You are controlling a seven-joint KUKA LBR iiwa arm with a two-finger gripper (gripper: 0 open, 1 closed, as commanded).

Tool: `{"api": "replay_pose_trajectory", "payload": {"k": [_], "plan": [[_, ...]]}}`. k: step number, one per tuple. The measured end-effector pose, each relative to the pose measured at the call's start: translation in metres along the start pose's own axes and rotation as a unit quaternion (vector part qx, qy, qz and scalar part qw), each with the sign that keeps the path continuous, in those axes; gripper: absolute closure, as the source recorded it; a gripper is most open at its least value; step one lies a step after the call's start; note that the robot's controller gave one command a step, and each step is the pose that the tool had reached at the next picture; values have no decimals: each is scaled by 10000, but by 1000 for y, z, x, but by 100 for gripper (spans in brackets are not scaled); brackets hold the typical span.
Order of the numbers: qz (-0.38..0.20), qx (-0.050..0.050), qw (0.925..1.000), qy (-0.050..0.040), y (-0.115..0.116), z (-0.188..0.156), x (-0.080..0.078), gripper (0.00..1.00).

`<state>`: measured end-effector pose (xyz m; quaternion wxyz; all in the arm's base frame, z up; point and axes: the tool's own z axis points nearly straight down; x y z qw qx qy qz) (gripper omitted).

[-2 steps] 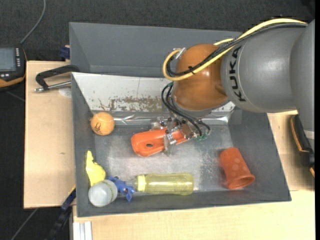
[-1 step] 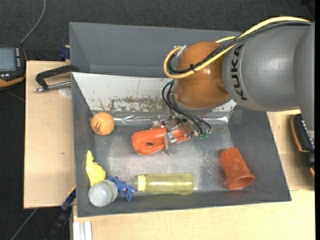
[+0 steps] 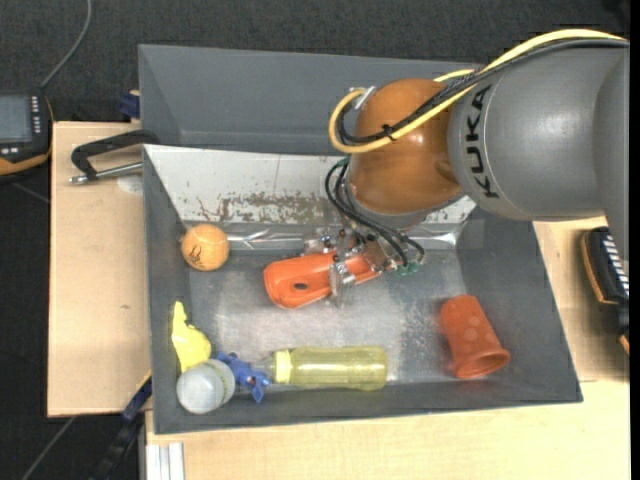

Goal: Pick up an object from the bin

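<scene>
Gripper [image 3: 342, 265] at the centre of the bin [image 3: 165, 293], over the 3 o'clock end of an orange handle-shaped piece [image 3: 296, 280]. The piece's long axis runs from 8 to 2 o'clock, with its bulk toward 9 o'clock of the gripper. The wrist hides the contact, so whether the gripper is parted or clamped cannot be told.

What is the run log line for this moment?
gripper: middle of bin | over: right end of orange tool | nearby: orange ball, orange cup, yellow bottle
</scene>
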<state>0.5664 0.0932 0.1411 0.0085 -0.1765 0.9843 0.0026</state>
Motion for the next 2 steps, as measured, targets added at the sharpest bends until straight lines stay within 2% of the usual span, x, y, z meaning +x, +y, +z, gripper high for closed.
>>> {"api": "replay_pose_trajectory", "payload": {"k": [1,2], "plan": [[0,-5,10000,15,0,-11,1,100],[1,-2,10000,-7,1,-25,-1,100]]}}
